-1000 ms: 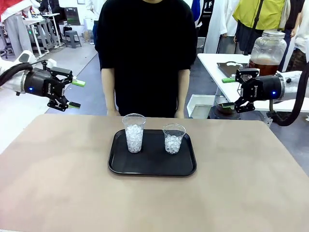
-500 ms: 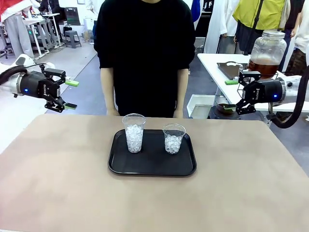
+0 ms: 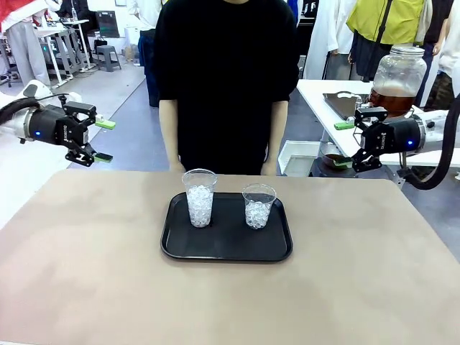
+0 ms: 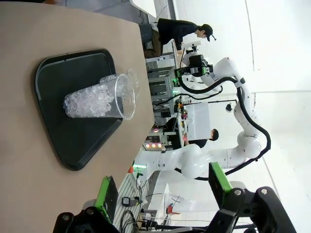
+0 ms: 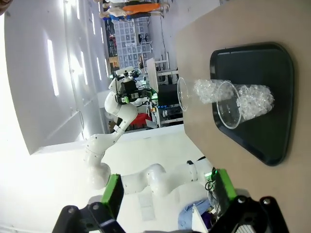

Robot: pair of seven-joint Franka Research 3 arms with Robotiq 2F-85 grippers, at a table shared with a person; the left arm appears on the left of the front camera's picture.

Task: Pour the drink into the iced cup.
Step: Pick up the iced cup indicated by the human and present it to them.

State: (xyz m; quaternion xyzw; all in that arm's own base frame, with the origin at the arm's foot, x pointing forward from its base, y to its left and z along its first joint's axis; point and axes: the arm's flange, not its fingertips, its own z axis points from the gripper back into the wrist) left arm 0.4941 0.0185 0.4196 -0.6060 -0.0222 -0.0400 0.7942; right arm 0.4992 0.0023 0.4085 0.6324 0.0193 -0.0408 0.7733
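We are seeing a smooth, glossy black plastic tray (image 3: 226,249) on the matt tan table (image 3: 86,273). On the tray, a taller cup (image 3: 199,198) and a shorter cup (image 3: 259,206) are looking like clear plastic.

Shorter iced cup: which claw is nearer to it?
Right. The right claw hovers beyond the shorter cup, off to its right; the left claw hovers farther off to the left, past the taller cup.
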